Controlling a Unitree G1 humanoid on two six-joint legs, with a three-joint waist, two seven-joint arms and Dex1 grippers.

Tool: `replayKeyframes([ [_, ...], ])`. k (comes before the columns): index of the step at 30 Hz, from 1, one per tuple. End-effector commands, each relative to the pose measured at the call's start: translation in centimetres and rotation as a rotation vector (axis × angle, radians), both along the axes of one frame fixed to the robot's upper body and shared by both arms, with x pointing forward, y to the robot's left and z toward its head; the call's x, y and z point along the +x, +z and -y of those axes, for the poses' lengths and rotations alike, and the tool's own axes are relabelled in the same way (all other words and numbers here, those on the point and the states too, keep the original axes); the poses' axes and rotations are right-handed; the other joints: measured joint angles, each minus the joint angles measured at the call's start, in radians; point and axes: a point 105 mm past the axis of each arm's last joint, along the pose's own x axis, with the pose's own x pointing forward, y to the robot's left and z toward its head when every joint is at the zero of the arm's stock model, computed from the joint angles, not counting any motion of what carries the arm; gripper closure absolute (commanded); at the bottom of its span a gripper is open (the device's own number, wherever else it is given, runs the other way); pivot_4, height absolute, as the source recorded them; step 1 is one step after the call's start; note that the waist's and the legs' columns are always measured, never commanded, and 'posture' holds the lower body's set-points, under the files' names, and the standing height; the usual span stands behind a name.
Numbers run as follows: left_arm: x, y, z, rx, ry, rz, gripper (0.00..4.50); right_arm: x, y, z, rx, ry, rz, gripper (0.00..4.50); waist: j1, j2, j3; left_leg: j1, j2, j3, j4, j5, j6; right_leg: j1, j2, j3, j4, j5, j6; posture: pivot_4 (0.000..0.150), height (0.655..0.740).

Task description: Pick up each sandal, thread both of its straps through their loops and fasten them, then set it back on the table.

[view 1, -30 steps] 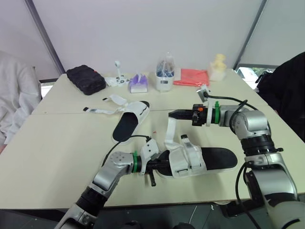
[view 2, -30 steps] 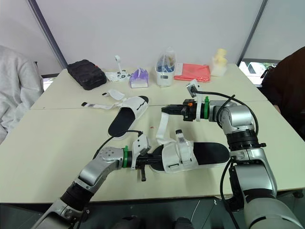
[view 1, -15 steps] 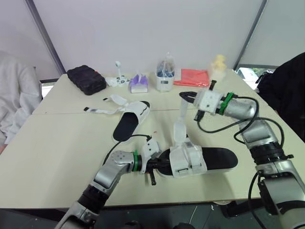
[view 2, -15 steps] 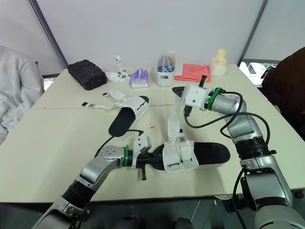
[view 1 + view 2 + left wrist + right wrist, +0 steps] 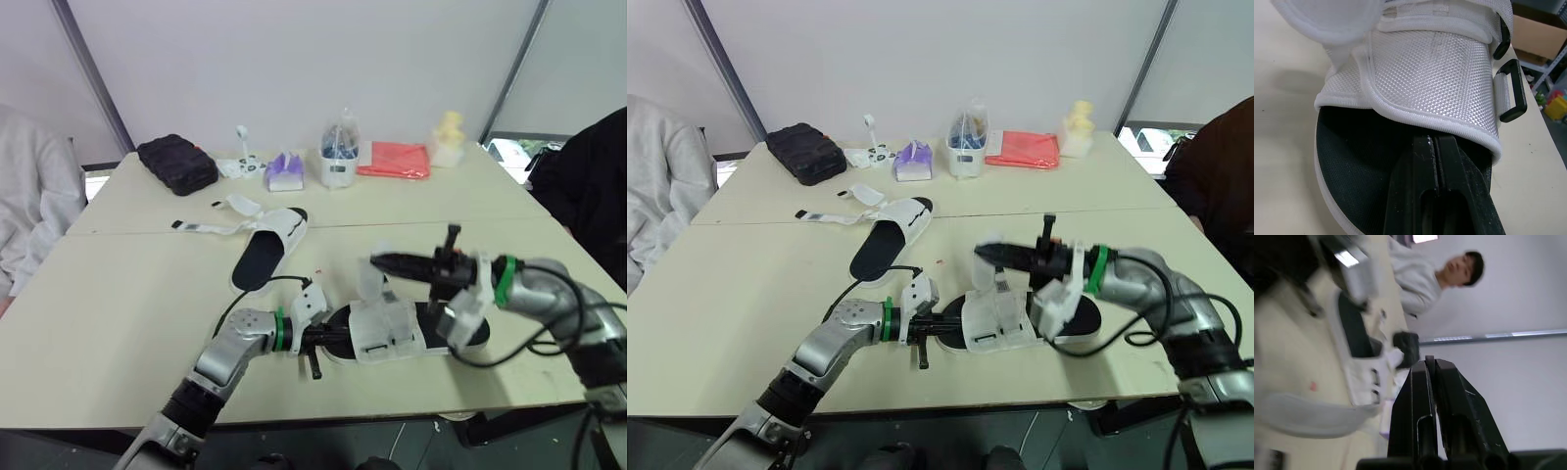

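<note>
Touching sandal (image 5: 1435, 73) insole, L gripper (image 5: 1434, 142) fully closed.

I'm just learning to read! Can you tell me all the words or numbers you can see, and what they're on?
No word or number here can be read.
White sandal: small dark marks on its upper, too small to read.
Purple pack: any print is too small to read.
Clear container: its label is too small to read.

Blur on strap end (image 5: 370, 278) at R fingers (image 5: 397, 261) — grip unclear; near sandal (image 5: 387, 333) heel hid by R arm (image 5: 544, 294).
</note>
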Motion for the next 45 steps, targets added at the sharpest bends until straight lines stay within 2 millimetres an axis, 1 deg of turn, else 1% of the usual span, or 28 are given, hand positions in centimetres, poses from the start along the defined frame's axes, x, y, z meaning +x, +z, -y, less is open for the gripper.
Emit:
replayKeyframes([
  [1, -0.5, -2.6, -0.3, 0.066, 0.012, -0.088, 4.5, -2.0, 0.5, -0.5, 0.024, 0.048, 0.045, 4.45, -0.001, 0.0, 0.0, 0.0, 0.0, 0.0, 0.0, -0.001, 0.001, 0.0, 0.0, 0.0, 0.0, 0.0, 0.0, 0.15, 0.74],
  [6, -0.5, -2.6, -0.3, 0.069, 0.007, -0.088, 4.5, -4.9, -1.4, -0.6, 0.042, 0.055, -0.036, 4.45, 0.003, 0.0, 0.0, 0.003, 0.0, 0.0, 0.0, -0.002, 0.004, 0.003, 0.0, 0.0, 0.0, 0.0, 0.0, 0.15, 0.74],
  [9, -0.5, -2.6, -0.3, 0.067, 0.006, -0.092, 4.5, -7.4, -2.5, -0.8, 0.056, 0.061, -0.106, 4.45, 0.005, 0.0, 0.0, 0.003, 0.0, 0.0, 0.0, -0.003, 0.005, 0.004, 0.0, 0.0, 0.0, -0.001, 0.001, 0.15, 0.74],
  [14, -0.6, -2.6, -0.2, 0.056, 0.001, -0.107, 4.5, -10.2, -3.5, -1.5, 0.093, 0.032, -0.19, 4.45, 0.003, 0.0, 0.0, 0.004, 0.0, 0.0, 0.0, -0.003, 0.005, 0.005, 0.0, 0.0, 0.0, -0.001, 0.001, 0.15, 0.74],
  [16, -0.6, -2.6, -0.1, 0.053, -0.002, -0.111, 4.5, -11.0, -4.0, -1.6, 0.099, 0.015, -0.223, 4.45, 0.005, 0.0, 0.0, 0.005, 0.0, -0.001, 0.0, -0.003, 0.005, 0.006, 0.0, 0.0, 0.0, -0.002, 0.002, 0.15, 0.74],
  [19, -0.7, -2.7, 0.2, 0.05, -0.014, -0.121, 4.5, -11.6, -4.8, -1.1, 0.114, -0.024, -0.282, 3.58, 0.006, 0.0, 0.0, 0.005, 0.0, 0.0, 0.0, -0.003, 0.005, 0.006, 0.0, 0.0, -0.001, -0.002, 0.002, 0.15, 0.74],
  [20, -0.8, -2.7, 0.2, 0.05, -0.017, -0.122, 4.5, -11.7, -4.9, -0.9, 0.116, -0.036, -0.288, 3.19, 0.009, -0.001, 0.0, 0.006, 0.0, 0.0, 0.0, -0.003, 0.005, 0.007, 0.0, 0.0, -0.001, -0.002, 0.001, 0.15, 0.74],
  [22, -0.8, -2.7, 0.2, 0.052, -0.021, -0.121, 4.5, -11.9, -5.9, 0.1, 0.097, -0.084, -0.329, 2.2, 0.017, -0.001, 0.0, 0.006, 0.0, 0.0, 0.0, -0.003, 0.005, 0.007, 0.0, 0.0, -0.001, -0.003, 0.001, 0.15, 0.74],
  [25, -0.8, -2.8, 0.2, 0.055, -0.026, -0.122, 4.5, -12.2, -7.6, 2.1, 0.045, -0.143, -0.378, 2.2, 0.024, -0.002, 0.0, 0.006, 0.0, 0.0, 0.0, -0.003, 0.006, 0.007, 0.0, 0.001, -0.001, -0.004, -0.001, 0.15, 0.74],
  [26, -0.8, -2.8, 0.3, 0.054, -0.027, -0.123, 4.5, -11.5, -8.7, 3.9, 0.028, -0.232, -0.415, 2.2, 0.024, -0.002, 0.0, 0.006, 0.0, 0.0, 0.0, -0.003, 0.006, 0.007, 0.0, 0.001, -0.001, -0.004, -0.001, 0.15, 0.74],
  [27, -0.8, -2.8, 0.3, 0.054, -0.029, -0.123, 4.5, -10.7, -9.4, 5.6, 0.046, -0.332, -0.465, 2.2, 0.024, -0.002, -0.001, 0.006, 0.0, 0.0, 0.0, -0.003, 0.006, 0.007, 0.0, 0.001, -0.001, -0.004, -0.001, 0.15, 0.74],
  [28, -0.9, -2.8, 0.3, 0.055, -0.029, -0.122, 4.5, -9.8, -10.1, 7.4, 0.082, -0.449, -0.547, 2.2, 0.024, -0.003, -0.001, 0.006, 0.0, 0.001, 0.0, -0.003, 0.006, 0.007, 0.0, 0.001, -0.001, -0.004, -0.001, 0.15, 0.74],
  [29, -0.9, -2.8, 0.3, 0.055, -0.03, -0.122, 4.5, -8.7, -10.4, 8.7, 0.166, -0.568, -0.652, 2.2, 0.023, -0.003, -0.001, 0.006, 0.0, 0.001, 0.0, -0.003, 0.006, 0.007, 0.0, 0.001, -0.002, -0.004, -0.001, 0.15, 0.74],
  [31, -0.8, -2.8, 0.3, 0.055, -0.03, -0.12, 4.5, -7.6, -10.5, 9.5, 0.298, -0.672, -0.816, 2.2, 0.023, -0.003, -0.001, 0.006, 0.001, 0.001, 0.0, -0.004, 0.006, 0.007, 0.0, 0.001, -0.002, -0.004, -0.002, 0.15, 0.74],
  [34, -0.7, -2.8, 0.2, 0.058, -0.031, -0.107, 4.5, -6.0, -9.0, 8.6, 0.529, -0.707, -1.067, 2.2, 0.024, -0.002, -0.001, 0.005, 0.002, 0.001, 0.0, -0.004, 0.006, 0.007, 0.0, 0.001, -0.002, -0.004, -0.002, 0.15, 0.74],
  [35, -0.7, -2.7, 0.2, 0.06, -0.032, -0.1, 4.5, -5.4, -8.3, 8.1, 0.672, -0.701, -1.224, 2.2, 0.024, -0.001, -0.002, 0.005, 0.002, 0.001, 0.0, -0.004, 0.007, 0.007, 0.0, 0.001, -0.003, -0.004, -0.002, 0.15, 0.74],
  [36, -0.7, -2.7, 0.2, 0.064, -0.033, -0.094, 4.5, -4.9, -7.4, 7.3, 0.813, -0.664, -1.427, 2.2, 0.022, 0.001, -0.002, 0.005, 0.002, 0.001, 0.0, -0.004, 0.007, 0.007, -0.001, 0.001, -0.003, -0.004, -0.002, 0.15, 0.74],
  [37, -0.6, -2.7, 0.2, 0.068, -0.034, -0.086, 4.5, -4.7, -6.6, 6.2, 0.89, -0.607, -1.596, 2.2, 0.023, 0.001, -0.003, 0.004, 0.003, 0.001, 0.001, -0.004, 0.007, 0.007, -0.001, 0.002, -0.004, -0.004, -0.002, 0.15, 0.74],
  [39, -0.5, -2.6, 0.2, 0.076, -0.03, -0.067, 4.5, -5.1, -5.7, 4.8, 0.921, -0.532, -1.845, 2.2, 0.026, 0.001, -0.003, 0.003, 0.003, 0.0, 0.001, -0.004, 0.007, 0.007, -0.001, 0.002, -0.006, -0.004, -0.002, 0.15, 0.74],
  [42, -0.4, -2.6, 0.1, 0.08, -0.024, -0.049, 4.5, -6.0, -4.9, 3.7, 0.845, -0.467, -2.081, 2.2, 0.029, 0.004, -0.005, -0.001, 0.004, -0.003, 0.0, -0.005, 0.008, 0.006, -0.001, -0.002, -0.01, -0.004, -0.002, 0.15, 0.74],
  [45, -0.6, -2.7, 0.1, 0.079, -0.024, -0.051, 4.5, -6.5, -5.1, 3.0, 0.736, -0.46, -2.199, 2.2, 0.027, 0.003, -0.005, -0.002, 0.004, -0.001, 0.001, -0.006, 0.011, 0.005, -0.002, -0.002, -0.013, -0.003, -0.002, 0.15, 0.74],
])
